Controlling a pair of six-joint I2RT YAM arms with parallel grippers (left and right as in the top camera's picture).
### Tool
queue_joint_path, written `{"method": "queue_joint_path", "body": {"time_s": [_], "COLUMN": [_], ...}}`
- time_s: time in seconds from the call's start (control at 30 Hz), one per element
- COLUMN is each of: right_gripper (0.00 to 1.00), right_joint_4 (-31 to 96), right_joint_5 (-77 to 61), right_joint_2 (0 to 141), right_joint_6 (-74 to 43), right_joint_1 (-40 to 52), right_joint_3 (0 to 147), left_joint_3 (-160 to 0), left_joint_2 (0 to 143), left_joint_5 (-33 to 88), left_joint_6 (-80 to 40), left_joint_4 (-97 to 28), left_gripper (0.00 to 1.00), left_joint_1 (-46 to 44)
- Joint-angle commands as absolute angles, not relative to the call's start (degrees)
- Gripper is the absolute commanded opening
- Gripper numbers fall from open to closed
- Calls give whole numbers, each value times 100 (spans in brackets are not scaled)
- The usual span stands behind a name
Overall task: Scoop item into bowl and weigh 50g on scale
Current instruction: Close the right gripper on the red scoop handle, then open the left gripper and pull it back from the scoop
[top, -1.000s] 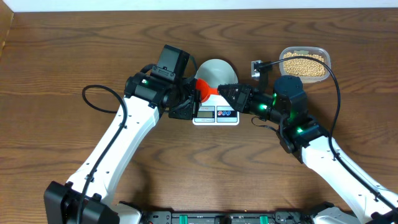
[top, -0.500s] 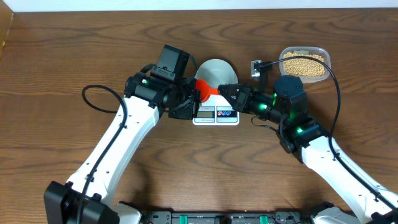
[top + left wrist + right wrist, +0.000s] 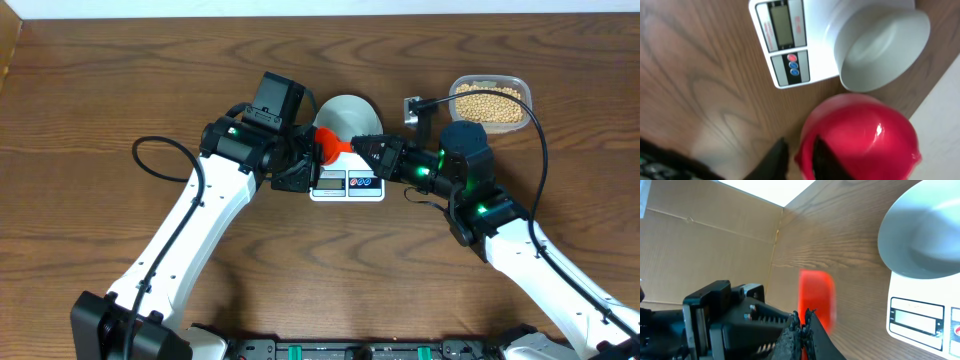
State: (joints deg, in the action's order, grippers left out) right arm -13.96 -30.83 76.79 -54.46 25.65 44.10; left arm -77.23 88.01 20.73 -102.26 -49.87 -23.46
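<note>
A red scoop (image 3: 327,146) hangs between my two grippers, just in front of the pale bowl (image 3: 347,113) that stands on the white scale (image 3: 347,184). My right gripper (image 3: 357,147) is shut on the scoop's handle (image 3: 816,297), its fingertips pressed together in the right wrist view. My left gripper (image 3: 799,145) straddles the rim of the scoop's cup (image 3: 860,135), one finger inside and one outside. A narrow gap shows at the outer finger. The bowl (image 3: 885,45) looks empty. The beans (image 3: 490,104) lie in a clear tub at the far right.
The clear tub (image 3: 526,98) stands at the back right, beyond my right arm. A small grey metal piece (image 3: 412,106) sits between the bowl and the tub. A cardboard wall (image 3: 705,235) lines the table's left side.
</note>
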Motion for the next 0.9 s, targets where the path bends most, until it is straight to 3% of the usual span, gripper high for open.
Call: {"method": "queue_joint_path", "body": {"time_s": [0.0, 0.07, 0.1, 0.13, 0.6, 0.87], "right_gripper": [1, 1, 1, 1, 1, 1], "right_joint_4": [-1369, -1367, -1365, -1350, -1214, -1059], "right_joint_5": [-2987, -2982, -2963, -2945, -2897, -2888], "right_joint_2": [7717, 7717, 7717, 7717, 7717, 7714], "right_joint_6": [-5439, -5437, -5437, -5435, -5159, -5050], "right_joint_1": [2598, 2591, 2587, 2587, 2576, 2473], "right_joint_3": [4495, 4495, 4495, 4495, 4495, 4497], "left_joint_3": [-7682, -7682, -7682, -7682, -7684, -7684], "left_joint_2": [8735, 8735, 8735, 8733, 8193, 7830], "left_joint_5": [2032, 2029, 2027, 2008, 1990, 1990], "left_joint_6": [-10272, -10245, -10206, -10178, -8932, -6346], "left_joint_4": [-5004, -5004, -5004, -5004, -5000, -5002], "left_gripper": [47, 73, 84, 87, 88, 88], "left_joint_1": [-2359, -2357, -2351, -2342, -1756, -1153]}}
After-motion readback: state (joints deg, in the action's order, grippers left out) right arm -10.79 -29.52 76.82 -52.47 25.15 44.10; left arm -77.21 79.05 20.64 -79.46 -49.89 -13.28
